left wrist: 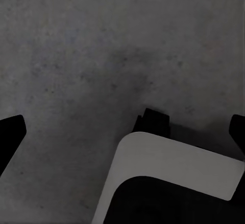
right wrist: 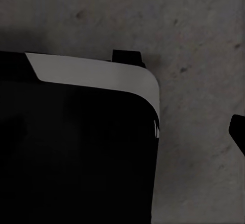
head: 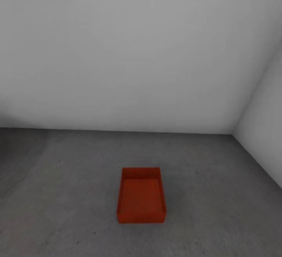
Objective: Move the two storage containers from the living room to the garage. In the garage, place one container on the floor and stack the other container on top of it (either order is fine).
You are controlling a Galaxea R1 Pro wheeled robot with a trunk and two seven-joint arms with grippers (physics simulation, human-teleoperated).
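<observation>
One red-orange open-top storage container [head: 141, 195] sits upright and empty on the dark grey garage floor [head: 58, 194], a little in front of the pale back wall. In the left wrist view my left gripper [left wrist: 122, 132] hangs open over bare floor, its dark fingertips [left wrist: 11, 132] at both edges of the frame with nothing between them. In the right wrist view one dark fingertip [right wrist: 238, 130] of my right gripper shows far out at the edge above the floor, with nothing held. Neither gripper is near the container.
Pale grey walls meet in a corner [head: 234, 132] at the back right. Beneath each wrist camera lies part of my own white-edged black base [left wrist: 168, 168] [right wrist: 87, 132]. Grey floor stretches out on every side of the container.
</observation>
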